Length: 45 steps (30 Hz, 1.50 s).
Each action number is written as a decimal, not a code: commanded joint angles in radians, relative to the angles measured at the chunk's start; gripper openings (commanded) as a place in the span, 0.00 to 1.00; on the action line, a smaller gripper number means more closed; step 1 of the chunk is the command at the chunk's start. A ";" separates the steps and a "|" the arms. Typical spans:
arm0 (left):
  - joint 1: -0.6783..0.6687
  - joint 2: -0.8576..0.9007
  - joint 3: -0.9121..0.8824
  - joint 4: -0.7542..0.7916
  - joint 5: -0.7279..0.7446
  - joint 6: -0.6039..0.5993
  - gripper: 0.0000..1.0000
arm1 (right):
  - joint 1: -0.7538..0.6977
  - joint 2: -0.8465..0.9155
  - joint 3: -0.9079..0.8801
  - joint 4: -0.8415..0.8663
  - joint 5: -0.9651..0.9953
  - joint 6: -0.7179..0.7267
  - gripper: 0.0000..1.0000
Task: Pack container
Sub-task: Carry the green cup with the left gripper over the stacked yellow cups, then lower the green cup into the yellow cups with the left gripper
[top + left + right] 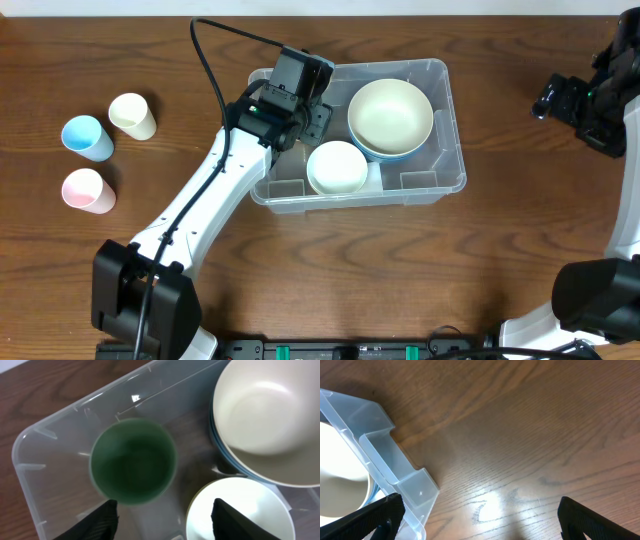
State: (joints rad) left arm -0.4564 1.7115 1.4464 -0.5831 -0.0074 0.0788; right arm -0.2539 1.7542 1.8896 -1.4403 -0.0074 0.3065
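**Left claw zone.** Well to the left of the left claw [165, 505], three cups stand apart on the table [500, 250]: blue cup [86, 137], cream cup [132, 115], pink cup [88, 190]. None is packed yet.

**Left claw state.** The jaws stand apart with nothing between them, so the claw is released.

- The green cup [133, 461] sits upright, mouth up, just ahead of the fingertips and clear of both.
- It stands on the floor of the container [420, 190], which lies directly beneath this claw.

**Placement rationale.** The green cup takes the container's left end, probably because the rest of the floor is occupied.

- To the claw's right, the small bowl [336, 167] lies just beside the right finger.
- Further right, the big bowl [390, 113] is nested in a blue bowl [405, 155], which saves floor area.

**Clearances.**

- The container wall and rim run close on the claw's left.
- The small bowl's rim limits travel to its right.
- Free room is judged to be straight up. Rise above the rim before traversing left toward the cups.
- Floor space around the green cup appears enough for more cups. Stacking cups would save space.

**Right claw state.** The right claw [480, 505] hangs over bare table with its jaws spread wide and empty. The container's corner lies to its left, apart from it, so the claw obstructs nothing.
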 commanded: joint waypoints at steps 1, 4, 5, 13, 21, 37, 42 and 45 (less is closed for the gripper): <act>0.001 0.008 0.013 -0.002 -0.012 0.000 0.64 | -0.001 -0.006 0.012 0.000 0.000 0.011 0.99; 0.001 0.008 0.013 -0.002 -0.012 0.000 0.64 | -0.001 -0.006 0.012 0.000 0.000 0.011 0.99; 0.001 0.008 0.013 -0.001 -0.012 0.000 0.64 | -0.001 -0.006 0.012 0.000 0.000 0.011 0.99; 0.000 0.011 0.013 0.041 -0.038 0.098 0.63 | -0.001 -0.006 0.012 0.000 0.000 0.011 0.99; 0.000 0.085 0.013 0.024 -0.144 0.146 0.60 | -0.001 -0.006 0.012 0.000 0.000 0.011 0.99; 0.000 0.145 0.013 0.039 -0.144 0.146 0.52 | -0.001 -0.006 0.012 0.000 0.000 0.011 0.99; -0.001 0.153 0.013 0.032 -0.143 0.145 0.42 | -0.001 -0.006 0.012 0.000 0.000 0.011 0.99; -0.003 0.153 0.013 0.024 -0.143 0.145 0.34 | -0.001 -0.006 0.012 0.000 0.000 0.011 0.99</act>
State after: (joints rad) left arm -0.4564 1.8515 1.4464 -0.5507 -0.1387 0.2142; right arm -0.2539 1.7542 1.8896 -1.4399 -0.0074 0.3065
